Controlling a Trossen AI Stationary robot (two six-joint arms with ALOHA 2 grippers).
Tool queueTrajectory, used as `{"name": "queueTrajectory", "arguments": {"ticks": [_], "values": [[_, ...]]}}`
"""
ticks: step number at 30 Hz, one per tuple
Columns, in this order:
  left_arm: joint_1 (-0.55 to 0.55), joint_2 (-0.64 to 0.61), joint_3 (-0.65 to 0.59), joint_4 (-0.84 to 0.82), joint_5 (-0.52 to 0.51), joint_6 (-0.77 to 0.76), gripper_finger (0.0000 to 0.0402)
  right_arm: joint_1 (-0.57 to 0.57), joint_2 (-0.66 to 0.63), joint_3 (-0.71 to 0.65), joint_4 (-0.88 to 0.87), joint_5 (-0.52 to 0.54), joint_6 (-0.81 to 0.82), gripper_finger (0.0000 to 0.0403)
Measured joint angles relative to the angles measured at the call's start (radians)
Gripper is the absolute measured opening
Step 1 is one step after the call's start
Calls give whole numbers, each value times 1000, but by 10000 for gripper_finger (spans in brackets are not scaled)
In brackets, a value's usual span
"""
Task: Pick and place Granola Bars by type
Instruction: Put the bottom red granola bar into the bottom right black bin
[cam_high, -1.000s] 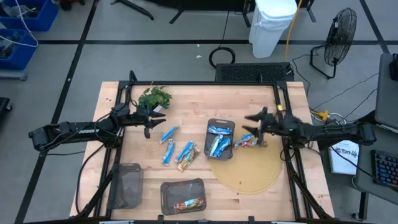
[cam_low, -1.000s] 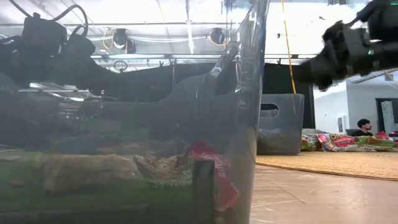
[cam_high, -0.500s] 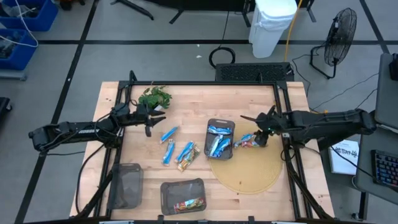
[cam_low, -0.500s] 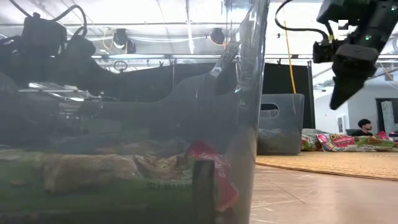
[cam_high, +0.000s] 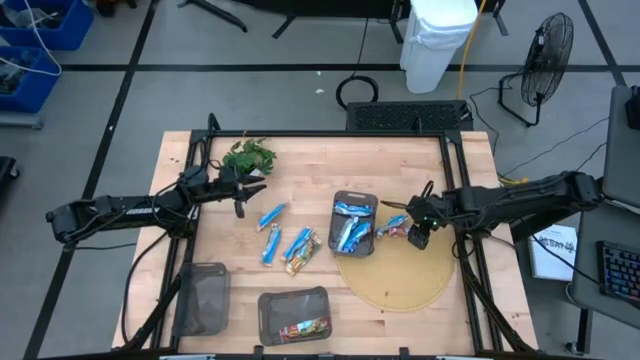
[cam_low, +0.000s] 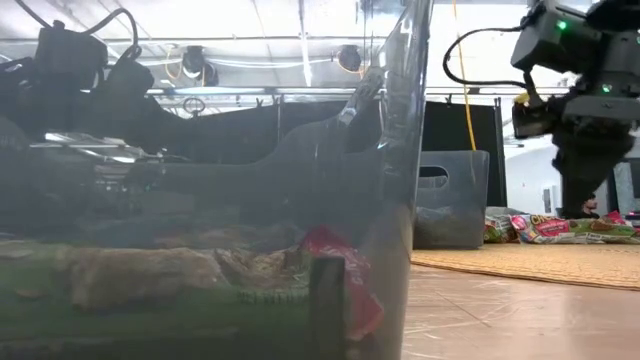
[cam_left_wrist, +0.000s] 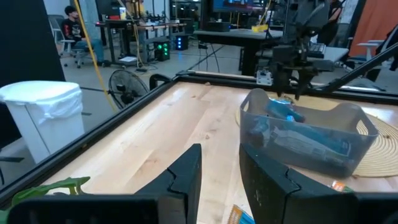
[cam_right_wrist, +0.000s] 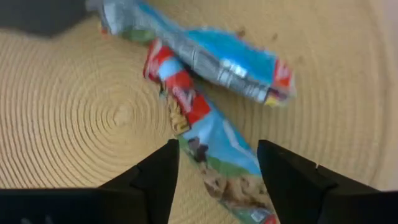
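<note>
Two Granola Bars lie crossed on the round woven mat (cam_high: 395, 275): a blue one (cam_right_wrist: 211, 53) and a red, blue and green one (cam_right_wrist: 205, 130). My right gripper (cam_right_wrist: 217, 180) points down just above them, open, its fingers on either side of the multicoloured bar's end; I cannot tell whether they touch it. A dark tray (cam_high: 352, 222) beside the mat holds several blue bars. More bars (cam_high: 285, 240) lie loose on the table's middle. My left gripper (cam_left_wrist: 221, 174) waits level at the left, open, nothing between its fingers.
A green plant sprig (cam_high: 248, 155) lies at the far left. Two more trays stand near the front edge, one (cam_high: 205, 298) without bars and one (cam_high: 293, 313) holding a red and green bar. The table's black frame rail (cam_high: 460, 190) runs close behind my right arm.
My right gripper has tipped from level to pointing steeply down and has sunk toward the two bars on the mat, shifting a little toward the table's near edge. The bars have stayed where they were.
</note>
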Motion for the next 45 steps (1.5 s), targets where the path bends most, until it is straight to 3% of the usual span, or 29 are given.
{"name": "queueTrajectory", "arguments": {"ticks": [7,14,32,45], "values": [[0,0,0,0,0,0,113,16,1,-86,109,-11,-7,238],[0,0,0,0,0,0,113,16,-1,-131,142,-9,12,230],[0,0,0,0,0,0,113,16,-26,-135,161,-15,30,98],[0,0,1,0,0,0,113,16,-35,-134,162,-76,6,5]]}}
